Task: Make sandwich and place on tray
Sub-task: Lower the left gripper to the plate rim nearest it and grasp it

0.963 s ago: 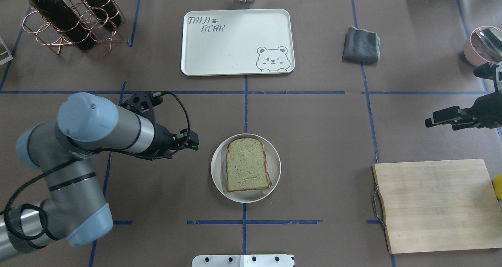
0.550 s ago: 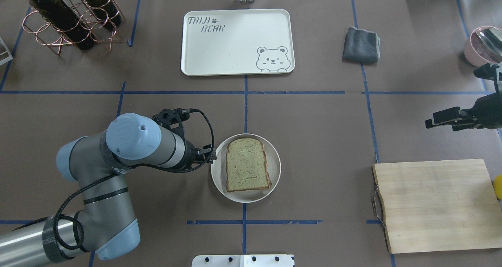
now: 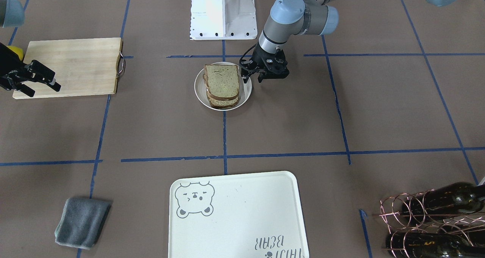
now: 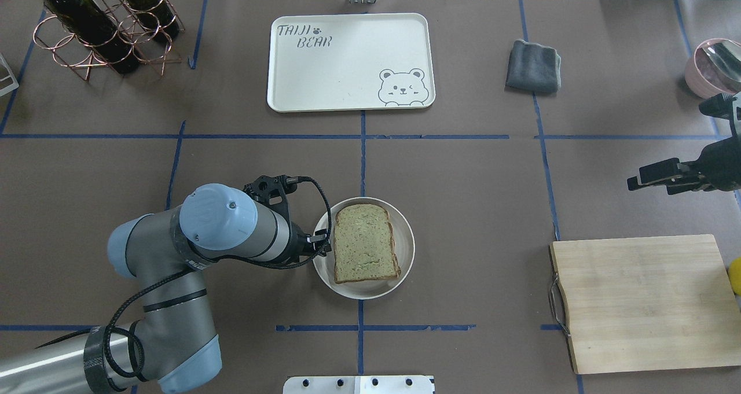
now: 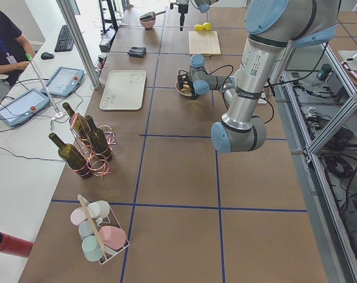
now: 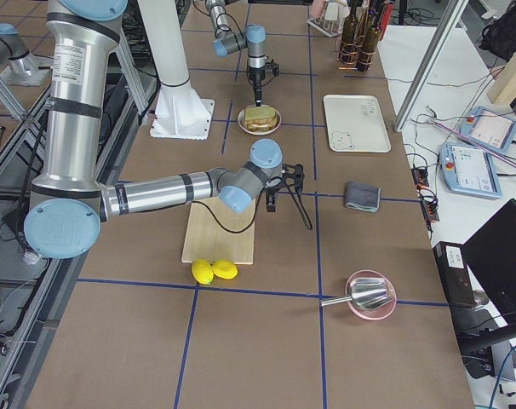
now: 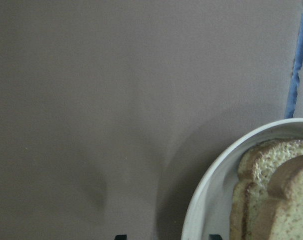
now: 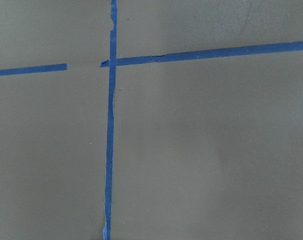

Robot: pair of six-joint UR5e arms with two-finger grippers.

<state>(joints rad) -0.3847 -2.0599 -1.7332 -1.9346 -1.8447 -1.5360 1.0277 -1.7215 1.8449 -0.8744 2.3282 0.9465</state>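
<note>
Both left gripper (image 3: 251,76) and right gripper (image 3: 43,89) stand open-jawed; left, seemingly astride the plate (image 4: 363,293) rim, should clamp firmly, keeping sandwich (image 4: 365,243) level.

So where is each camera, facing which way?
Front: across the brown table, facing the robot; left claw, right claw.
Overhead: behind the robot, looking down; left arm.
Left side: table end; left arm nearest.
Right side: other end; right arm nearest.
Left wrist: down at round white plate, tan sandwich.
Right wrist: table, blue tape.
First two share the cream bear tray.
</note>
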